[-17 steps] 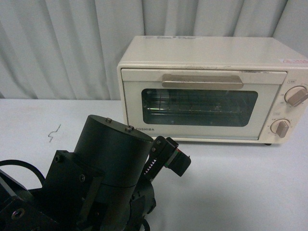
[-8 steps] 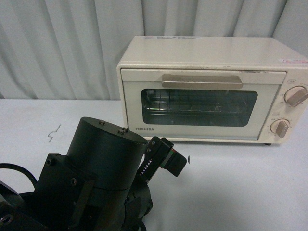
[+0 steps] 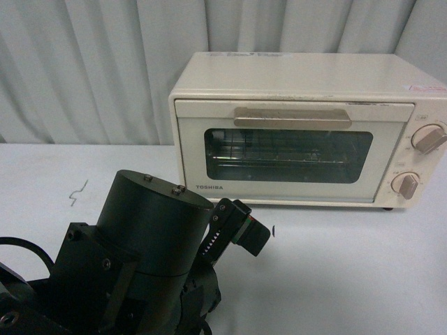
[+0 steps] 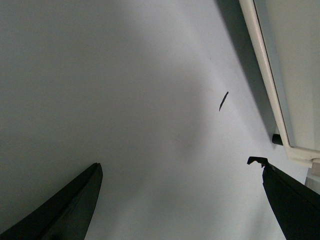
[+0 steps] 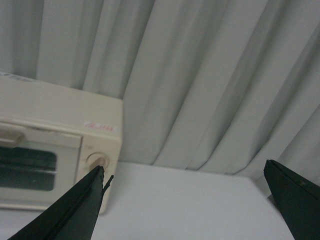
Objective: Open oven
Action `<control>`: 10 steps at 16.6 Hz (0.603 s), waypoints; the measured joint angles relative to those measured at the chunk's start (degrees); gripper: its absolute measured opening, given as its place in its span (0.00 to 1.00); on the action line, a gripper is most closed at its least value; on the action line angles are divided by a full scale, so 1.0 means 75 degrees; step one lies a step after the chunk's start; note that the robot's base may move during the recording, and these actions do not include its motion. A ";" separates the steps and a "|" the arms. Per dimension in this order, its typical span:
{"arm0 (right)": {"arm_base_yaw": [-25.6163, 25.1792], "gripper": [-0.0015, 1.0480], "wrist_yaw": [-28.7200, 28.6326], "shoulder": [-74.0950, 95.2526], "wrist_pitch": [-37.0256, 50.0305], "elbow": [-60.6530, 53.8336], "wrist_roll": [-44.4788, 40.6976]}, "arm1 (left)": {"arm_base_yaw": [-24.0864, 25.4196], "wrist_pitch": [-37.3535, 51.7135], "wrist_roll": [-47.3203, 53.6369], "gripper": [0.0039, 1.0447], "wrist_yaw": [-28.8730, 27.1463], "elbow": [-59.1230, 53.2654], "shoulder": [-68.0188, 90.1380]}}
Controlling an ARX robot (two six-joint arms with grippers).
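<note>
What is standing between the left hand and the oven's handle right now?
Nothing visible. Only bare white table lies between the open left hand and the oven, marked by one small dark streak. The handle sits along the top of the closed door, unobstructed from the front.

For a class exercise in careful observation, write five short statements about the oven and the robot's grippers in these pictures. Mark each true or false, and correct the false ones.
1. The oven has its door shut. True.
2. The left gripper grips the handle. False: its fingers are spread open over the bare table, beside the oven.
3. Two knobs sit right of the door in the front view. True.
4. The handle runs along the door's bottom edge. False: it runs along the top.
5. The right gripper holds something. False: it is open and empty.
</note>
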 joint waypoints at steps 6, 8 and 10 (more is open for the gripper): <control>-0.0350 0.90 -0.2197 0.6557 0.1801 0.3955 -0.4173 | 0.0000 0.0000 0.0000 0.94 0.0003 0.0000 -0.0006; -0.0341 0.75 -0.2465 0.7201 0.1378 0.4768 -0.5056 | 0.0000 0.0000 -0.0003 0.94 0.0009 0.0000 -0.0009; -0.0286 0.57 -0.2748 0.7548 0.0965 0.5485 -0.5893 | 0.0000 0.0000 -0.0003 0.94 0.0003 0.0000 -0.0009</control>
